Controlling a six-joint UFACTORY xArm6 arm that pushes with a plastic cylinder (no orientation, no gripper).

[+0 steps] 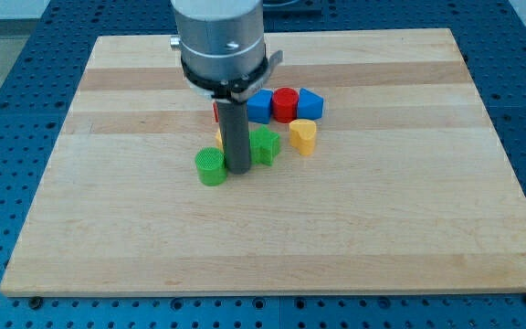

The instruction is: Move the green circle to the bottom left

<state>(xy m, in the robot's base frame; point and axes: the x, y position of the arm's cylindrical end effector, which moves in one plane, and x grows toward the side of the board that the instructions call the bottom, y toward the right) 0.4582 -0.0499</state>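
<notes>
Green circle (211,167) touching my tip (240,170); no pincer. Counted: two green, two blue, two red, two yellow blocks.

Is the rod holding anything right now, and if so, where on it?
Nothing is held. My tip stands on the wooden board between the green circle block and the green star-like block.

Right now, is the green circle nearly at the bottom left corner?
Not yet. The green circle sits near the board's middle, so nothing looks done. My tip is right beside it, on its right. The whole push down-left remains.
</notes>
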